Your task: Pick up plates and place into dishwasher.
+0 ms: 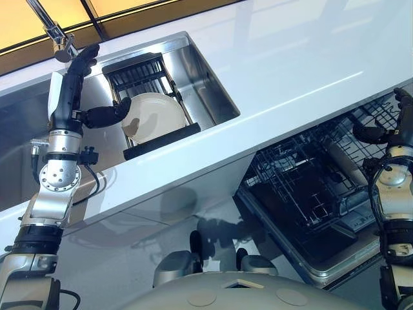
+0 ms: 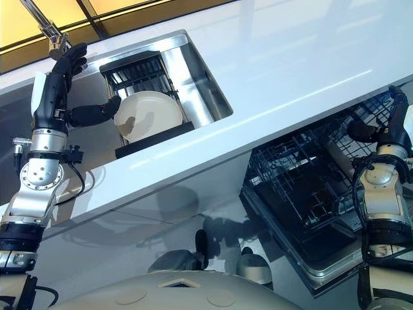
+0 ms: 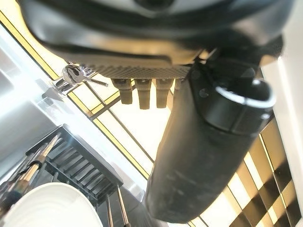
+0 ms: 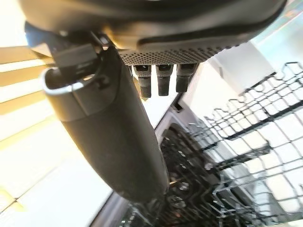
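Observation:
A cream plate (image 1: 153, 116) leans in a black dish rack (image 1: 145, 74) inside the steel sink (image 1: 206, 84); the left wrist view catches its rim (image 3: 47, 208). My left hand (image 1: 71, 84) stands open beside the plate on its left, fingers straight up toward the faucet, thumb (image 1: 106, 115) reaching to the plate's edge. My right hand (image 1: 395, 126) hangs open over the pulled-out dishwasher rack (image 1: 310, 187), holding nothing. The wire rack (image 4: 236, 156) lies past its straight fingers in the right wrist view.
A chrome faucet (image 1: 55, 35) rises behind the sink. The white counter (image 1: 303, 58) runs across the scene, with the open dishwasher door (image 1: 335, 258) below it at the right.

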Controlling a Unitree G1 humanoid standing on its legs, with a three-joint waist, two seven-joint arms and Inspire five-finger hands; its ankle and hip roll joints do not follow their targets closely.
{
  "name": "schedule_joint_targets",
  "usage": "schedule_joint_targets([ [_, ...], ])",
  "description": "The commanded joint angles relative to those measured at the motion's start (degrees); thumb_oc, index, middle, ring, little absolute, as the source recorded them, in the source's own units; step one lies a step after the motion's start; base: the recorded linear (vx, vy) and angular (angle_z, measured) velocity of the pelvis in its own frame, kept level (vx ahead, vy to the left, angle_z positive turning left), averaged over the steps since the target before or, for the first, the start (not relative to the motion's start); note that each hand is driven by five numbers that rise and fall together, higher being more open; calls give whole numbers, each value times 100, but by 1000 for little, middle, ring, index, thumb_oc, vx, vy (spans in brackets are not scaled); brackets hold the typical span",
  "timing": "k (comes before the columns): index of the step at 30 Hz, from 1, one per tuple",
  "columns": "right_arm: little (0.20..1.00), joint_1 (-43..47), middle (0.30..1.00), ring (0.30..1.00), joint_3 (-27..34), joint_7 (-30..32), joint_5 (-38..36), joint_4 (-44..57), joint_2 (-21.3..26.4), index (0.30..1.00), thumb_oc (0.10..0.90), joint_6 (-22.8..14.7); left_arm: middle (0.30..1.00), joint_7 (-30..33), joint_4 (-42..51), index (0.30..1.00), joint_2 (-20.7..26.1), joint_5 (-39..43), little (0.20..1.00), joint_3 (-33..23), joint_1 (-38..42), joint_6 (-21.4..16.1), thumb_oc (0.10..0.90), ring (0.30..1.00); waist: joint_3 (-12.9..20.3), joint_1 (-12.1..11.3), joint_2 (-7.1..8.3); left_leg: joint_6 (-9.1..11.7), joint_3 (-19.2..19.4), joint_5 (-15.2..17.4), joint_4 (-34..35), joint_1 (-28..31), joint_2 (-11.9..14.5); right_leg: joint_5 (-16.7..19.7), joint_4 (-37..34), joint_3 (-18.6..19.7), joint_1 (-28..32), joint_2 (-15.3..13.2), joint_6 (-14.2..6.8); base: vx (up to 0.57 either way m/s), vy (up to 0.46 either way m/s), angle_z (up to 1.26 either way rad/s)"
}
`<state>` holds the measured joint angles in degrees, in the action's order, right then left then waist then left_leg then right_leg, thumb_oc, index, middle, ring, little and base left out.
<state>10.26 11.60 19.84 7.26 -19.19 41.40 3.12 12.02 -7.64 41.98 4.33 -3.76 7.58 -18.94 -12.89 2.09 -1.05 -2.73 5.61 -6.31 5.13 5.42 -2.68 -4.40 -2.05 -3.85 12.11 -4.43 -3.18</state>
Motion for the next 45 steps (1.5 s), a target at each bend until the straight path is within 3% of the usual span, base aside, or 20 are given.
schedule_joint_targets([
  [1,900,132,900,900,369,-166,-639,717,239,900,800,-1016,900,152,-211,900,339,-266,900,-480,606,-363,800,900,887,44,-145,-22,61,1263,-260,372,-90,-241,592,-99,-794,293,-179,-33,63,-2],
  [6,900,-5,900,900,197,-956,-1107,1325,-175,900,800,-1833,900,-98,-415,900,512,-440,900,-524,650,-97,800,900,903,110,-201,-63,108,1290,-295,358,-127,-228,620,-40,-853,281,-194,-18,64,-4],
  [10,900,-176,900,900,64,-1534,-1094,1571,-423,900,800,-2141,900,-396,-572,900,622,-611,900,-514,701,215,800,900,908,177,-256,-106,155,1337,-365,330,-159,-218,636,17,-897,256,-212,-8,88,-8],
  [14,900,-300,900,900,-152,-2120,-1186,1844,-513,900,800,-2074,900,-821,-829,900,867,-590,900,-434,853,775,800,900,866,270,-319,-169,212,1418,-533,267,-217,-186,672,125,-974,223,-237,-16,124,-13],
  [23,900,-329,900,900,-570,-2396,-401,1768,-376,900,800,-2012,900,-1127,-1611,900,998,-21,900,-254,1259,1218,800,900,685,395,-420,-254,352,1538,-821,111,-341,36,817,285,-1346,61,-402,21,124,-17],
  [35,900,-575,900,900,-898,-2881,-468,1625,-193,900,800,-1687,900,-1022,-2460,900,1395,364,900,-16,1810,1388,800,900,263,653,-471,-267,517,1576,-1068,-259,-418,329,930,564,-1988,-17,-519,22,104,-15],
  [45,900,-683,900,900,-1161,-2603,-586,1383,-116,900,800,-1624,900,-850,-2622,900,1650,1050,900,444,2571,1447,800,900,-281,794,-391,-257,619,1543,-1440,-867,-378,432,1154,743,-2564,21,-463,-27,51,-3],
])
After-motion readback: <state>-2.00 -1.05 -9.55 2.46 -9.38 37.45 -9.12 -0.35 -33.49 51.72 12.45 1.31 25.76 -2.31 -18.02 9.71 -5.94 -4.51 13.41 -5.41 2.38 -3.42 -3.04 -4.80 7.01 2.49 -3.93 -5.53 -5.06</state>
